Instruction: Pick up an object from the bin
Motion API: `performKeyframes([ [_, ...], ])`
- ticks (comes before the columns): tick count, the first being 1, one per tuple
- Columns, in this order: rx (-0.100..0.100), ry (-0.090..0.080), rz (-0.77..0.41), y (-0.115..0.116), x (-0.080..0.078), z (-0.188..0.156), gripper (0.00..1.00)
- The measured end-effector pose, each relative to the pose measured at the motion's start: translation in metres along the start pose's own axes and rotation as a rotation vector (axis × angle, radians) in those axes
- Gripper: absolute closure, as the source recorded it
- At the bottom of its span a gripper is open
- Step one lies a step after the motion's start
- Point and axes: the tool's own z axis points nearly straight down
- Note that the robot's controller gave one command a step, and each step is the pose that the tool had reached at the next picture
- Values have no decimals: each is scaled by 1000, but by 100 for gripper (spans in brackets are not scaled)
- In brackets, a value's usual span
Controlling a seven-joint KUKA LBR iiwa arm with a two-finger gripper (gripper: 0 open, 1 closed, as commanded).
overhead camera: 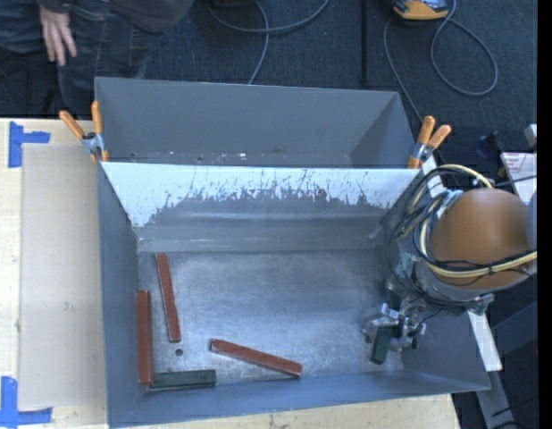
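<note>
My gripper (397,323) is low at the bin's right side, close to the front right corner, under the arm's orange cover. A short dark green block (380,350) lies right beneath it on the bin floor, touching or almost touching it. Whether the gripper has hold of the block cannot be made out. A long reddish-brown stick (255,357) lies to the left along the front of the floor, well apart from the gripper.
At the front left lie two more reddish-brown sticks (167,298) (144,338) and a dark green bar (183,380). The bin's sloped right wall stands close beside the gripper. The arm and its cables hang over the right rim.
</note>
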Motion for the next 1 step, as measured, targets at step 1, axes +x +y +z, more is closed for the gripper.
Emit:
performKeyframes([
  [1,11,2,-11,-7,-6,-174,100],
])
